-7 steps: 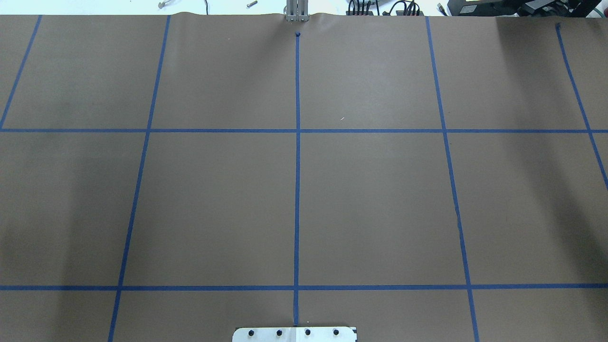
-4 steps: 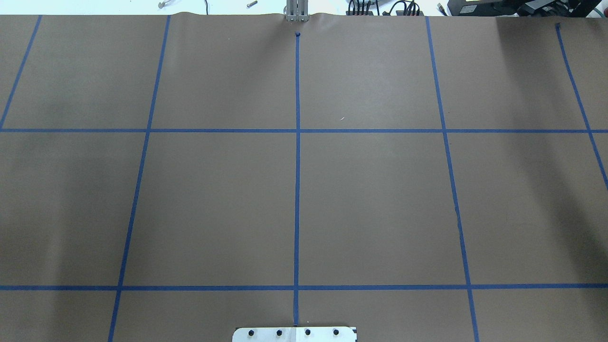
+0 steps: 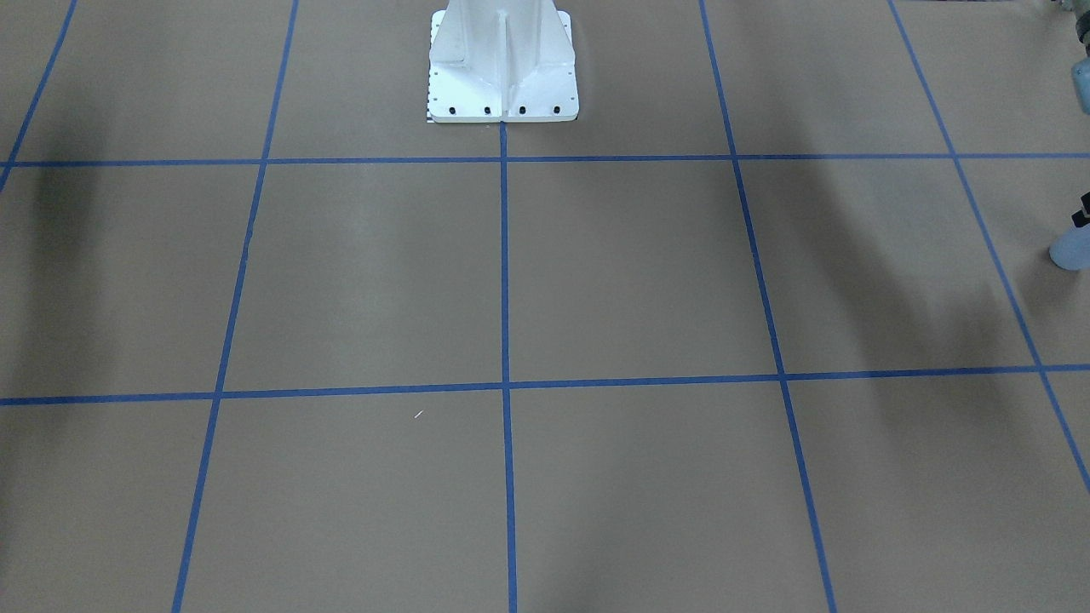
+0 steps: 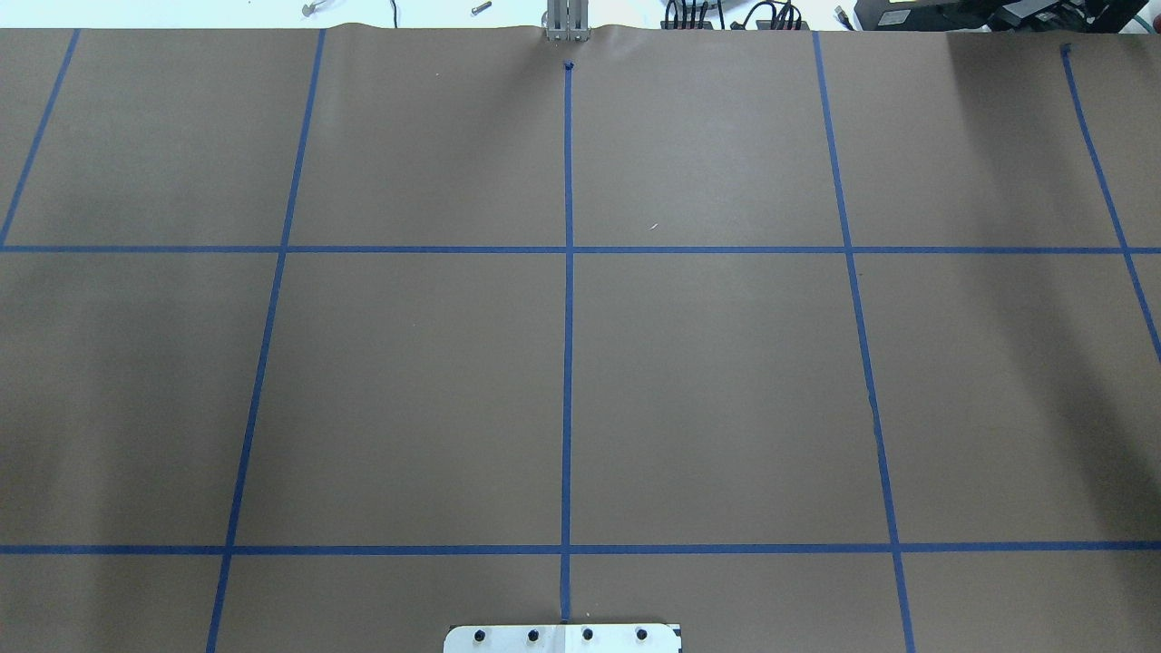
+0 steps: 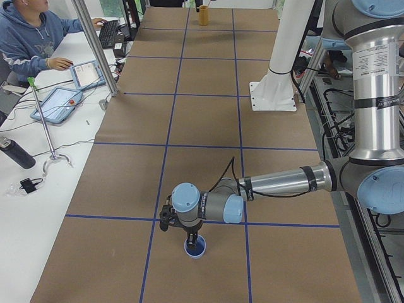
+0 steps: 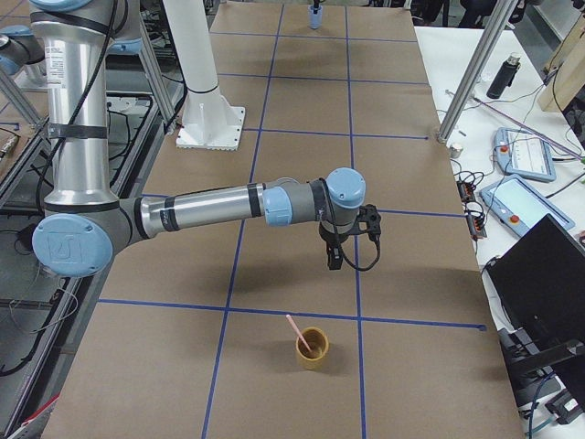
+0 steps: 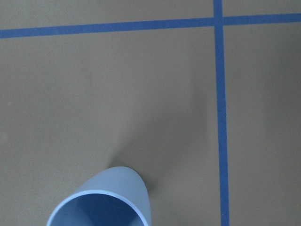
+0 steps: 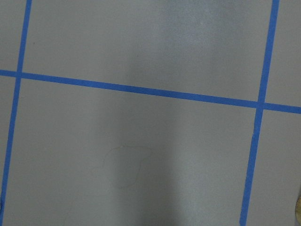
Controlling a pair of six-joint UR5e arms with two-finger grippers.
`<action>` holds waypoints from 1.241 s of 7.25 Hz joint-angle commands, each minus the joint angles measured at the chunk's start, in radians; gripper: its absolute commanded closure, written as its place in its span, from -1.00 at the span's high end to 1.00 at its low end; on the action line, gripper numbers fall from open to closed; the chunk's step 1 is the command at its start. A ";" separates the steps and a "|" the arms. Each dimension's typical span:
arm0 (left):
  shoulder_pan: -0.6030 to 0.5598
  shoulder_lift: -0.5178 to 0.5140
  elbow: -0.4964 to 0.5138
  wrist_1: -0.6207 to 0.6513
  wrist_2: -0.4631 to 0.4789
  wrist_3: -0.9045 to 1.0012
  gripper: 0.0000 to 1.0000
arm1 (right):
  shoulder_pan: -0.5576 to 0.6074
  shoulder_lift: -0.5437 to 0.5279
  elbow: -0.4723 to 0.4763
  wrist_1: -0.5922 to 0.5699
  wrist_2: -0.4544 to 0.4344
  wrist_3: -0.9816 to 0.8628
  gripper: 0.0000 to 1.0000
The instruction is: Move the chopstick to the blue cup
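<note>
Whether the left jaws are wide or narrow cannot be told. They are pointed down, and directly beneath them one blue cup [image 5: 195, 247] is stood upright on the table [image 5: 196, 126]. Nothing is seen inside it. The spread of the right jaws cannot be told either; they are hung tips-down over the table. Near them, past a blue tape line [image 6: 274, 312], one tan cup [image 6: 312, 348] is stood, and one pink chopstick [image 6: 294, 327] is leaned inside it. Two cups are counted in all. A label [image 5: 374, 63] is seen on the left arm [image 5: 278, 182], too small to be read.
</note>
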 commanded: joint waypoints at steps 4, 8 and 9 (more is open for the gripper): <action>0.000 -0.006 0.019 -0.002 -0.003 0.001 -0.42 | -0.003 0.002 -0.002 0.000 -0.002 -0.001 1.00; 0.000 -0.013 -0.004 0.000 -0.007 0.001 -1.00 | -0.001 0.006 0.001 0.002 -0.002 -0.001 1.00; -0.003 -0.015 -0.048 0.018 -0.065 0.002 -1.00 | -0.001 0.006 0.001 0.002 -0.002 -0.002 1.00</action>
